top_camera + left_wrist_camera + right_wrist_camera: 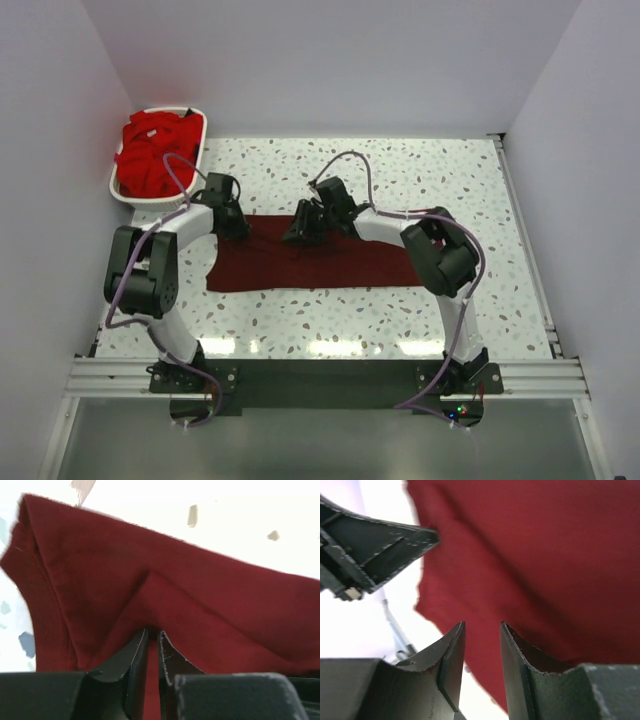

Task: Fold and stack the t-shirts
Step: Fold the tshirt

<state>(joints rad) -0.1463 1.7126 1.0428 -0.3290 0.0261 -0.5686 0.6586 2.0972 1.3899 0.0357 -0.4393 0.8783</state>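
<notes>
place: robot lab test cell | evidence: plain white walls boxing in a speckled terrazzo-pattern desk (pixel 400 310) | two arms bolted to an aluminium extrusion rail (pixel 330 375) at the near edge | exposed cabling on both arms

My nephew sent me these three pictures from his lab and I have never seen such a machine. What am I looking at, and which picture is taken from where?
These are two black-and-white robot arms bolted at the near edge of a speckled table. The wide picture comes from a camera above and behind them. The two close-ups come from cameras on the wrists, each looking past its own fingers.

A dark maroon t-shirt lies spread on the table. The left hand has its fingers nearly together with a fold of the shirt between them. The right hand hangs just over the cloth with its fingers parted, gripping nothing. At the far left a white basket holds bright red t-shirts.
</notes>
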